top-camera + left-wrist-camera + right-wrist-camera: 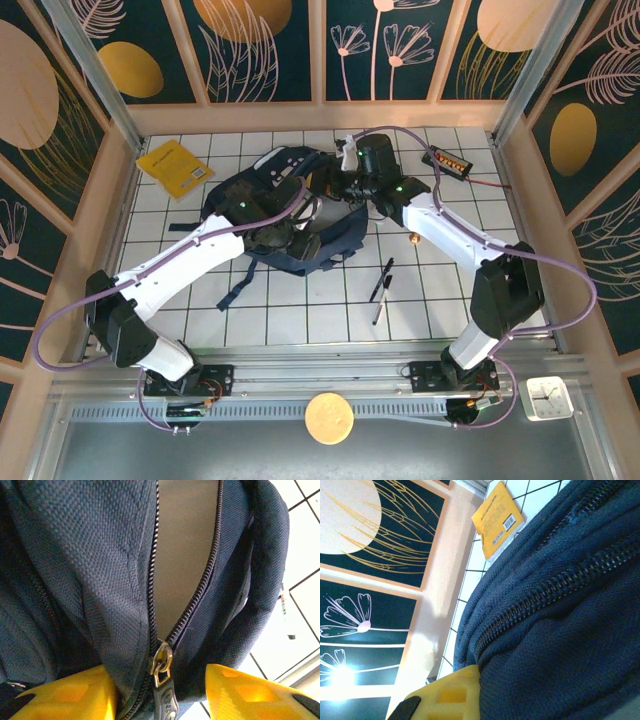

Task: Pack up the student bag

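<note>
Basically, the student bag point(290, 215) lay mid-bench toward the far edge. The left end effector point(157, 680) was part open over bunched bag fabric around the zipper slider point(161, 662), probably to steady the opening. The right end effector point(348, 188) was clenched at the bag's far side; what it pinched was unclear.

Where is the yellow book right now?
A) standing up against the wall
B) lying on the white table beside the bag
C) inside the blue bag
B: the yellow book lies flat on the tiled table, off to one side of the student bag.
</note>
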Robot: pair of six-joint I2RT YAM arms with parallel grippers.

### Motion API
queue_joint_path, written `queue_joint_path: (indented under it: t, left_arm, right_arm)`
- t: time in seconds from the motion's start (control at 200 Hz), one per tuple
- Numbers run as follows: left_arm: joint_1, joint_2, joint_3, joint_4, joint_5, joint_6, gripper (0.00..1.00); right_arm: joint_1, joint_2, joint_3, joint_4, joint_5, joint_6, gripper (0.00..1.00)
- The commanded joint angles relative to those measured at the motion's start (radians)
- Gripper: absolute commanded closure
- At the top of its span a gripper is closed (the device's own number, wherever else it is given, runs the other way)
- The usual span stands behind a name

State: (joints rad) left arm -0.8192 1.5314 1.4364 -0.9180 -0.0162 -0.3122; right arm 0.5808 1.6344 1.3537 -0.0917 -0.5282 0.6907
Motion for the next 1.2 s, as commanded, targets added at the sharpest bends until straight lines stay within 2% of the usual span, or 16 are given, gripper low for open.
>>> queue_joint_path:
  t: [0.0, 0.18, 0.44, 0.641, 0.946, 1.191]
  left_arm:
    - [-0.009, -0.02, 0.009, -0.1, -0.025, -0.002, 0.53]
    - [-0.009, -0.008, 0.007, -0.097, -0.013, 0.0, 0.65]
    - [-0.009, -0.02, 0.016, -0.129, -0.038, -0.007, 0.65]
    - [-0.011, -0.046, 0.019, -0.149, -0.044, -0.026, 0.56]
    - [-0.028, -0.036, 0.008, -0.132, -0.028, -0.044, 0.61]
    - [-0.028, -0.014, -0.011, -0.07, -0.007, -0.054, 0.6]
  right_arm:
    - [-0.007, 0.0, 0.079, 0.114, 0.03, 0.011, 1.0]
    - [-0.002, 0.006, 0.079, 0.12, 0.034, 0.019, 1.0]
    - [-0.001, 0.014, 0.079, 0.115, 0.04, 0.012, 1.0]
    - [-0.005, 0.015, 0.073, 0.115, 0.04, 0.008, 1.0]
    - [-0.008, 0.019, 0.075, 0.117, 0.036, 0.008, 1.0]
    - [-0.009, 0.009, 0.062, 0.118, 0.033, 0.008, 1.0]
